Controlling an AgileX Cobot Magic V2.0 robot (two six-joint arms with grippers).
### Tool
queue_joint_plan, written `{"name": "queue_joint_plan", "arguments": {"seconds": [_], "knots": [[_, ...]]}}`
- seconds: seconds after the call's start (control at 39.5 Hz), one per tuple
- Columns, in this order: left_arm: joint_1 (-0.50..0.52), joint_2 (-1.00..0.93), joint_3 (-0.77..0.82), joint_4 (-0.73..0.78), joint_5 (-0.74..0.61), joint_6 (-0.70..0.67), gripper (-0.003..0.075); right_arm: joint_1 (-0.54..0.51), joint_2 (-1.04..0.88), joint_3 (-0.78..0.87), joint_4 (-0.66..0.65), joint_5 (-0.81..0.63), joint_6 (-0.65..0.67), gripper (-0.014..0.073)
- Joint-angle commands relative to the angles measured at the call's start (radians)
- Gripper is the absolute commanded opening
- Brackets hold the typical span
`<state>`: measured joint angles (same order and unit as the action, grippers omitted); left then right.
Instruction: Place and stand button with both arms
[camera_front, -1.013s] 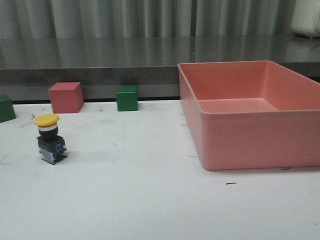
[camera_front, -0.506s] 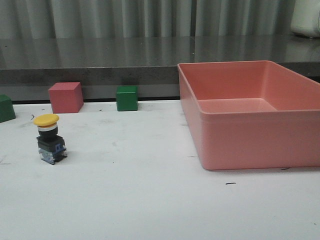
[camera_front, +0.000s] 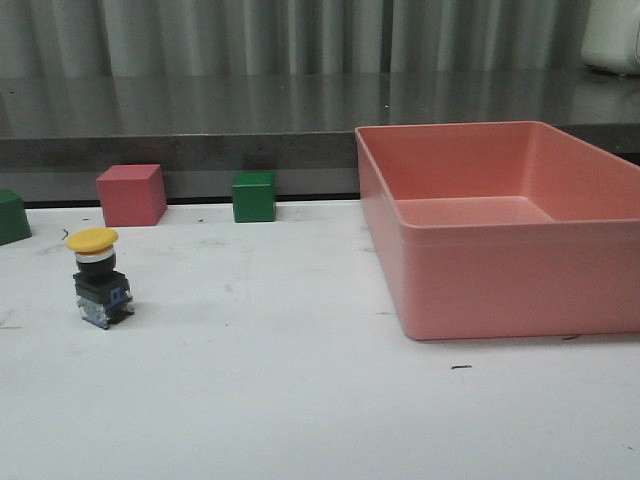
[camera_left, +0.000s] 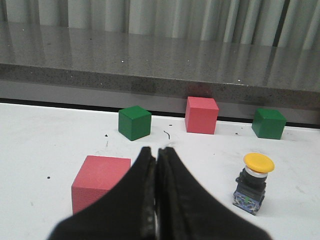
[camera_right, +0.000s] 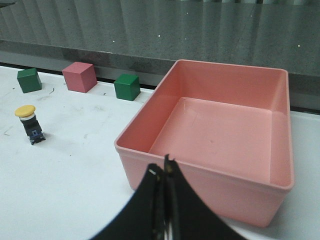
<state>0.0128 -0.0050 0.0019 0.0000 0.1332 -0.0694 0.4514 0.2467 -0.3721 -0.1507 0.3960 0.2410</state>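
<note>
The button (camera_front: 100, 280) stands upright on the white table at the left, yellow cap up, black base down. It also shows in the left wrist view (camera_left: 253, 182) and, small, in the right wrist view (camera_right: 31, 125). My left gripper (camera_left: 156, 152) is shut and empty, away from the button. My right gripper (camera_right: 166, 167) is shut and empty, near the front wall of the pink bin (camera_right: 210, 187). Neither arm shows in the front view.
The pink bin (camera_front: 520, 290) fills the right of the table. A pink cube (camera_front: 132, 194) and green cubes (camera_front: 254, 196) (camera_front: 12, 216) line the back edge. Another pink cube (camera_left: 99, 177) lies just beside my left gripper. A grey ledge (camera_front: 200, 120) runs behind.
</note>
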Motion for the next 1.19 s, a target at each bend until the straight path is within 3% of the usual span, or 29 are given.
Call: {"name": "queue_joint_plan", "arguments": {"seconds": [0.0,0.3,0.58,0.71,1.01,1.16], "knots": [[0.001,-0.023,0.009,-0.011,-0.088,-0.007,-0.002,-0.006,0.01,-0.026,-0.018,-0.087,-0.01,-0.0062],[0.001,-0.023,0.009,-0.011,-0.088,-0.007,-0.002,-0.006,0.01,-0.026,-0.018,-0.091,-0.01,-0.0062],[0.001,-0.023,0.009,-0.011,-0.088,-0.007,-0.002,-0.019,0.01,0.02,-0.009,-0.214,-0.072,-0.0062],[0.001,-0.023,0.009,-0.011,-0.088,-0.007,-0.002,-0.096,-0.011,0.121,0.129,-0.319,-0.212,-0.0062],[0.001,-0.023,0.009,-0.011,-0.088,-0.007,-0.002,-0.331,-0.225,0.334,0.205,-0.317,-0.217,-0.0062],[0.001,-0.023,0.009,-0.011,-0.088,-0.007,-0.002,-0.386,-0.276,0.37,0.224,-0.306,-0.217,-0.0062]]}}
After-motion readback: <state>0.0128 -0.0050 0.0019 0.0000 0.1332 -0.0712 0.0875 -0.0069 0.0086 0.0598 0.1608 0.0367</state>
